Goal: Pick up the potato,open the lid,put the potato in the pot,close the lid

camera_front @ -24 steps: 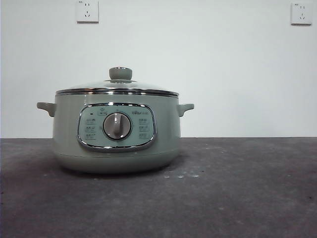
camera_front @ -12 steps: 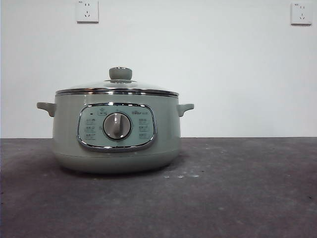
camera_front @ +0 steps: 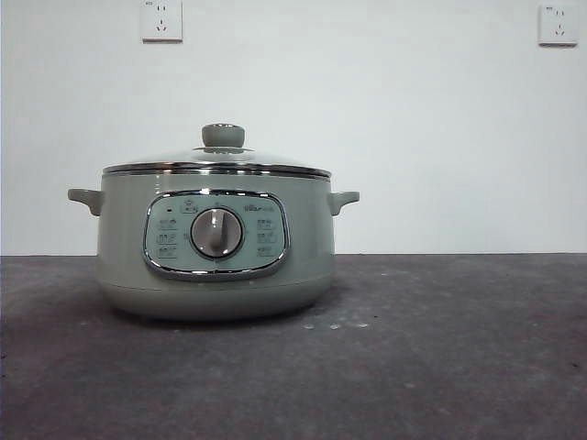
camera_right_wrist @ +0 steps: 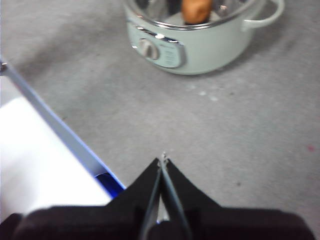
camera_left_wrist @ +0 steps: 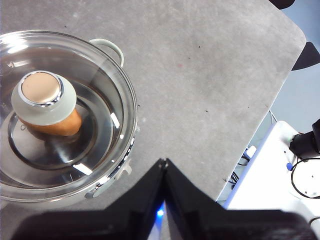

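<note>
The sage-green pot [camera_front: 215,243] stands on the dark table with the glass lid [camera_front: 217,163] closed on it, knob [camera_front: 223,136] on top. In the left wrist view the potato [camera_left_wrist: 55,125] lies inside the pot under the lid [camera_left_wrist: 100,100] and its knob [camera_left_wrist: 42,95]. The right wrist view shows the pot [camera_right_wrist: 200,47] with the potato [camera_right_wrist: 196,11] inside. My left gripper [camera_left_wrist: 164,162] is shut and empty, above the table beside the pot. My right gripper [camera_right_wrist: 162,159] is shut and empty, well back from the pot near the table's edge.
Two wall sockets [camera_front: 161,20] are on the white wall behind. The table's rounded edge [camera_left_wrist: 295,45] and cables beyond it show in the left wrist view. A white and blue surface [camera_right_wrist: 40,160] lies past the table's edge by the right gripper.
</note>
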`<act>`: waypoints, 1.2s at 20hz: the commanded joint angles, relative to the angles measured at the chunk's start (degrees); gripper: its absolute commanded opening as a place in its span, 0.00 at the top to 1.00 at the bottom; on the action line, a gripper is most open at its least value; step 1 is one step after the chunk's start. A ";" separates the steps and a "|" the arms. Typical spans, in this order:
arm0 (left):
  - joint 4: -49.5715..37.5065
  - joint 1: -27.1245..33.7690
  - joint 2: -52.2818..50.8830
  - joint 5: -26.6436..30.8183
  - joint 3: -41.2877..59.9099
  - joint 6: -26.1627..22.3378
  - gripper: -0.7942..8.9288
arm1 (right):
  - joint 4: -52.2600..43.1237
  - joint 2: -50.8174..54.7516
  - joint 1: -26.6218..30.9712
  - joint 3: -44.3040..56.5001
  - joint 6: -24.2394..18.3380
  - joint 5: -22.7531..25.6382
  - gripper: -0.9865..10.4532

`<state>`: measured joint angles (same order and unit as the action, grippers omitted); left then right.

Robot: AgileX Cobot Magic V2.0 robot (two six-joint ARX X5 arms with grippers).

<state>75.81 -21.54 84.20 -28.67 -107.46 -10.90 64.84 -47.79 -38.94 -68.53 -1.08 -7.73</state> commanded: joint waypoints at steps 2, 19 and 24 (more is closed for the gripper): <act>-0.15 -0.15 0.11 -0.02 0.15 0.17 0.92 | -0.17 -0.07 -0.07 0.55 0.76 4.46 0.91; -12.28 3.82 -2.05 0.17 0.17 -3.48 0.92 | -0.20 -0.07 -0.07 0.55 0.76 11.23 0.91; -21.99 12.79 -13.57 -1.95 3.41 -6.40 0.92 | -0.37 -0.09 -0.07 0.55 0.76 11.23 0.91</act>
<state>53.58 -9.13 70.65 -30.57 -104.68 -15.97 64.75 -47.94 -38.94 -68.53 -0.80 3.25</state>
